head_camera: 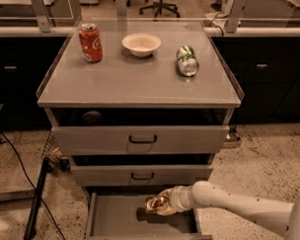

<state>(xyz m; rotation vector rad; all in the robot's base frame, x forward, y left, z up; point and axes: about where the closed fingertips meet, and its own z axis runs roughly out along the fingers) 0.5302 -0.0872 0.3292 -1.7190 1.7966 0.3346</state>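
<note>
My gripper (156, 204) reaches from the right into the open bottom drawer (112, 220) of a grey cabinet, well above the drawer floor near its middle. A shiny brown-gold shape sits at the gripper's tip; it is a held object. The white arm (236, 204) runs off to the lower right. On the cabinet top (136, 84) stand a red soda can (90, 42) upright at the left, a white bowl (141, 44) in the middle, and a green can (187, 60) lying on its side at the right.
The top drawer (139, 139) and middle drawer (140, 175) are each pulled out slightly. A black cable and a dark stand leg (36, 202) lie on the floor at the left. Dark counters and office chairs stand behind the cabinet.
</note>
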